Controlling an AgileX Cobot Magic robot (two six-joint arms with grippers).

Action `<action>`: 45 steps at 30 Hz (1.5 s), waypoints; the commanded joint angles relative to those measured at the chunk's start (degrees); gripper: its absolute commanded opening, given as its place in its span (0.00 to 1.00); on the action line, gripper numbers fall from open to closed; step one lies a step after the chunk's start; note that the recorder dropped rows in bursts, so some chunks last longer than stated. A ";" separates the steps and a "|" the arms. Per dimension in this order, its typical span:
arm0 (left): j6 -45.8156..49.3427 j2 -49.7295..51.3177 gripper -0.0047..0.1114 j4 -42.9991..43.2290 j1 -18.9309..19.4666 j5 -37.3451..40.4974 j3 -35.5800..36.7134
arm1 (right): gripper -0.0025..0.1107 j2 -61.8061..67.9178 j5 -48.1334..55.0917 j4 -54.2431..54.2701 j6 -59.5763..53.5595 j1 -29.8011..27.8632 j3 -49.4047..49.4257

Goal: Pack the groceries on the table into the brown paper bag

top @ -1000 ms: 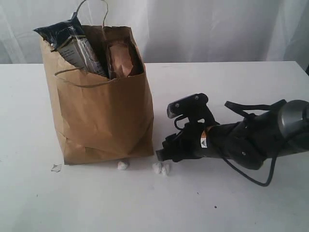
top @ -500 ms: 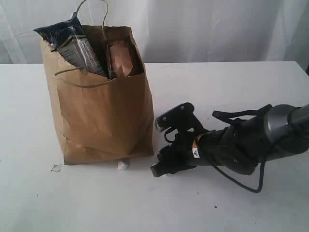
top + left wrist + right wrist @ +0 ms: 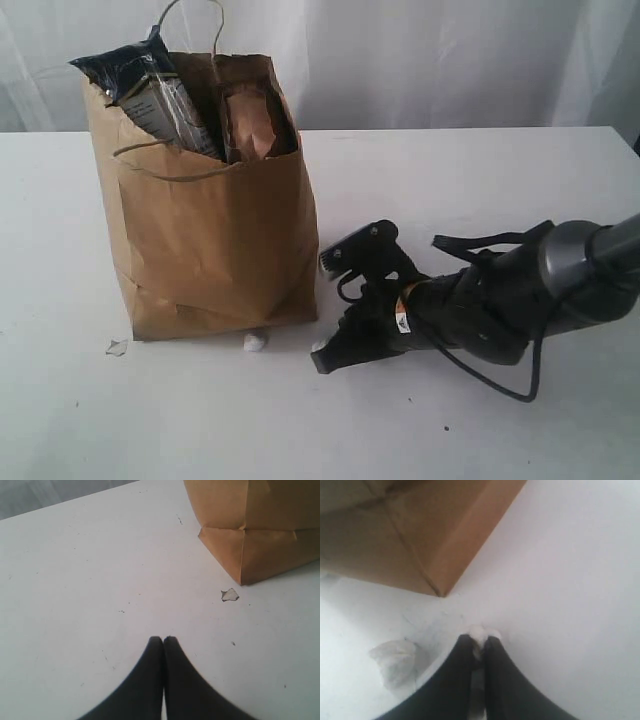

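The brown paper bag (image 3: 210, 240) stands upright on the table (image 3: 480, 180), left of centre. A long dark-blue packet (image 3: 140, 70) and a brown-red pouch (image 3: 250, 125) stick out of its top. My right gripper (image 3: 322, 358) lies low on the table by the bag's front right corner (image 3: 410, 540). It is shut on a small white crumb (image 3: 480, 634) pinched at its tips (image 3: 479, 642). My left gripper (image 3: 163, 640) is shut with nothing in it, hovering over bare table near the bag's other corner (image 3: 260, 530). The other groceries are hidden or out of view.
A second white crumb (image 3: 254, 342) lies at the bag's front edge, left of the right gripper (image 3: 394, 660). A small torn paper scrap (image 3: 117, 347) lies by the bag's front left corner (image 3: 230, 595). White curtains hang behind the table.
My right arm slid left and lower towards the bag's corner, and its jaws closed on one of the white crumbs that lay there. The left gripper stayed shut.
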 commanded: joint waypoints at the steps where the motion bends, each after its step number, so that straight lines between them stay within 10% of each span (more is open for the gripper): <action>1: 0.00 -0.29 0.04 -0.58 -0.28 0.18 0.20 | 0.02 -4.97 11.27 0.22 1.80 0.09 0.02; 12: 0.00 -0.29 0.04 -0.58 -0.28 0.18 0.20 | 0.02 -21.66 28.80 5.53 -5.65 0.09 0.02; 25: 0.00 -0.29 0.04 -0.58 -0.28 0.18 0.20 | 0.02 -24.18 48.06 36.40 -28.96 -3.12 -9.33; 45: 0.00 -0.29 0.04 -0.58 -0.28 0.18 0.20 | 0.02 -24.18 67.13 58.21 -30.17 -3.28 -31.20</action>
